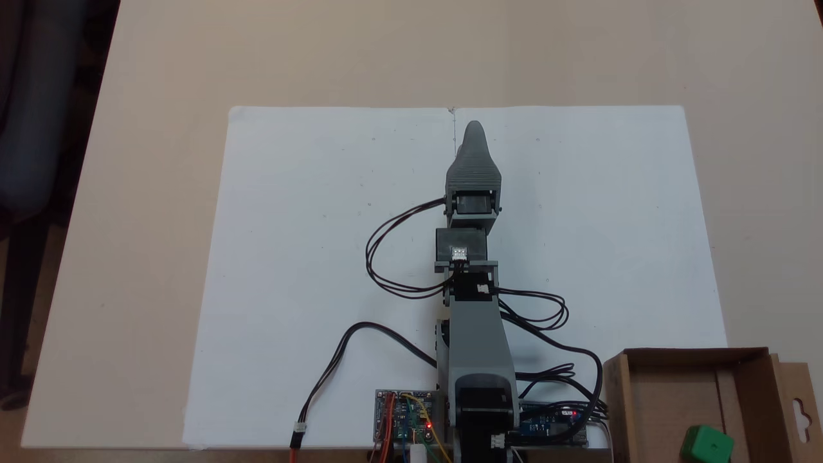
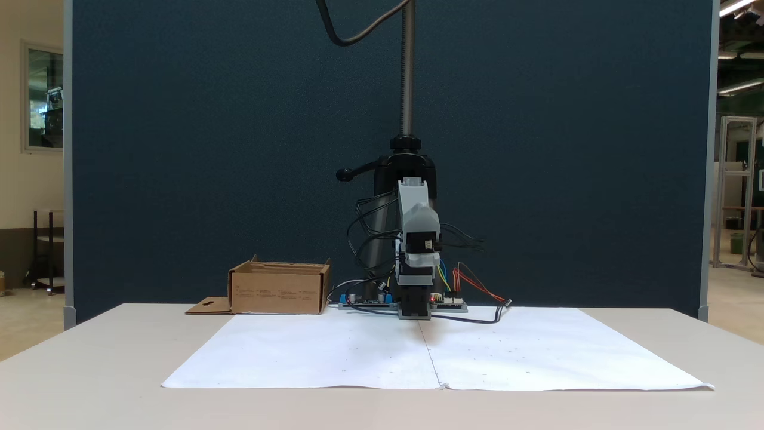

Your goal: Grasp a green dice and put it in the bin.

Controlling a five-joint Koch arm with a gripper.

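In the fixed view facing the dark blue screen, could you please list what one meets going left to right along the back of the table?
Flat cardboard flap → bin → circuit board → arm → orange wires.

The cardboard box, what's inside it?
A green dice sits inside the cardboard box, on its brown floor near one flap. The box's bottom edge is cut off in that fixed view; from the side its walls hide the inside.

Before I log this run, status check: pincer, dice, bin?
Pincer out over the paper, state unclear. Green dice in the bin. Nothing in the way.
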